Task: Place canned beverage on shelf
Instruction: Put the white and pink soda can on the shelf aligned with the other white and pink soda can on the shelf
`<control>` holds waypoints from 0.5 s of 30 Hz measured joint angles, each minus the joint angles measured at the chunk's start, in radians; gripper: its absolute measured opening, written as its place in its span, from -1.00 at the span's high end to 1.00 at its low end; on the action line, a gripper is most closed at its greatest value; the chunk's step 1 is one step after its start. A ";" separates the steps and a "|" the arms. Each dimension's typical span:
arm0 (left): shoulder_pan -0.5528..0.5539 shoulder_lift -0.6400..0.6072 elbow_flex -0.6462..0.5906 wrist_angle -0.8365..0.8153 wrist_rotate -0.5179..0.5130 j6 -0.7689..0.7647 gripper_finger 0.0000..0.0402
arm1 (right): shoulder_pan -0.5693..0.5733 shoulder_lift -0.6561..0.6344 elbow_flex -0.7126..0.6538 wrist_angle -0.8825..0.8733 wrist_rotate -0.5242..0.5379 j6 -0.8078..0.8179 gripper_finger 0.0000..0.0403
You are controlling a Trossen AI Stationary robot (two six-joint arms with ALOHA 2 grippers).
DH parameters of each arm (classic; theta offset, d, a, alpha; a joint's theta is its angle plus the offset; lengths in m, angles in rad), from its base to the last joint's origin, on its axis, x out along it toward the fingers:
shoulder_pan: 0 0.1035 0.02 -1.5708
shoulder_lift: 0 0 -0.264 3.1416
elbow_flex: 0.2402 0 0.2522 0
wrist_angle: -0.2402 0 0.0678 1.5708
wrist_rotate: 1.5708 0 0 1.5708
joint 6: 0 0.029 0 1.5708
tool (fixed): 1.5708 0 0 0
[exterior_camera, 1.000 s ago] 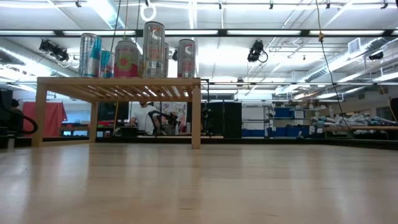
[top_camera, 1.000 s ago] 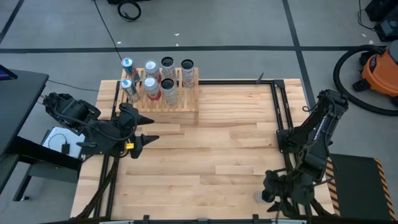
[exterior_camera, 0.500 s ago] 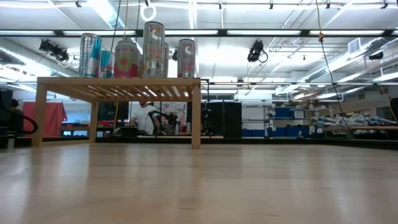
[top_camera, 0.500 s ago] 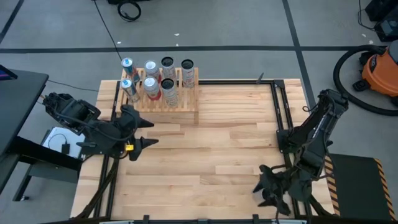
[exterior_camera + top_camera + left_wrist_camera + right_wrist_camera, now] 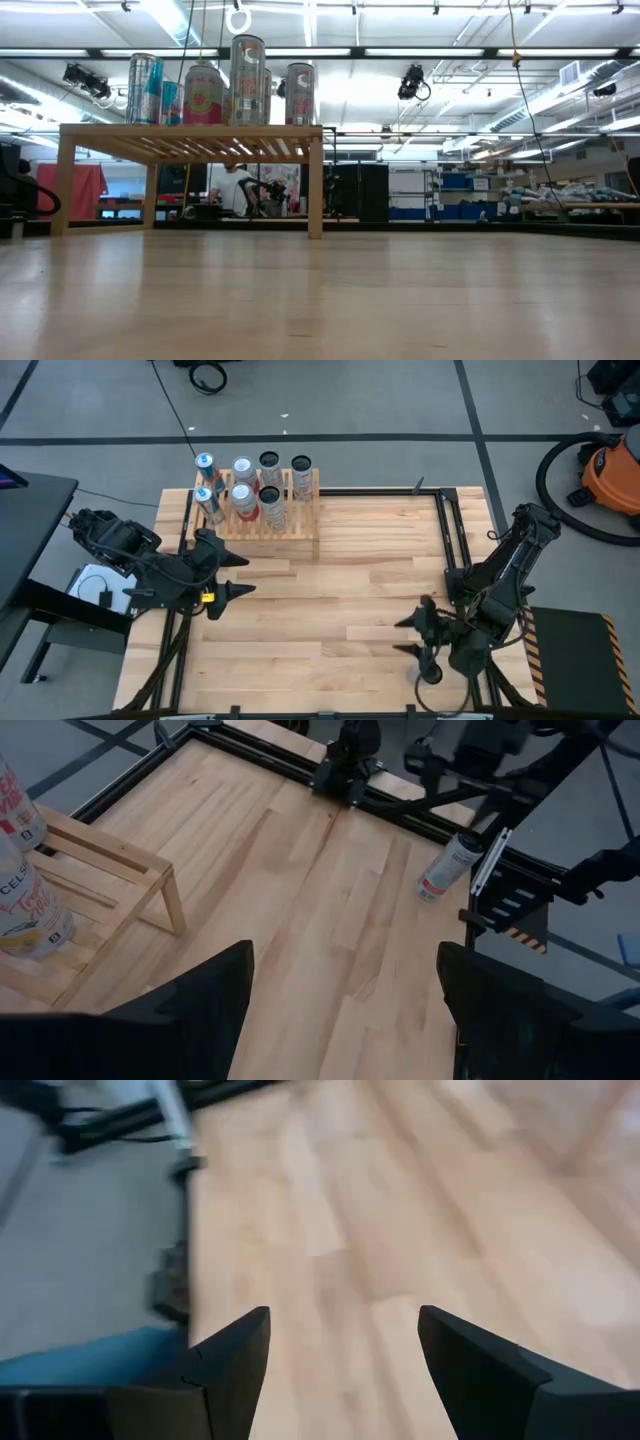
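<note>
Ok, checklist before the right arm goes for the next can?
1. Right pincer open and empty: ok.
2. Left pincer open, empty, waiting beside the shelf and out of the right arm's way: ok.
3. Loose can within the right arm's side of the table: ok, it stands by the right edge rail.
4. Can upright for a plain side grasp: ok, it stands upright.
5. Right pincer lined up on the can: not ok, its wrist view shows only bare table.
6. Free slats on the shelf: ok, its front right corner is bare next to the cans on the shelf.
</note>
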 joint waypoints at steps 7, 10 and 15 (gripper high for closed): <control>0.000 0.000 0.000 0.000 0.000 0.000 -0.57 | -0.001 -0.009 0.000 -0.053 0.012 0.015 -0.38; 0.000 0.000 0.000 0.000 0.000 0.001 -0.57 | 0.000 -0.009 0.000 -0.044 0.011 -0.006 -0.47; 0.000 0.000 0.000 0.000 0.000 0.001 -0.57 | -0.001 -0.011 0.000 -0.038 0.008 -0.018 -0.70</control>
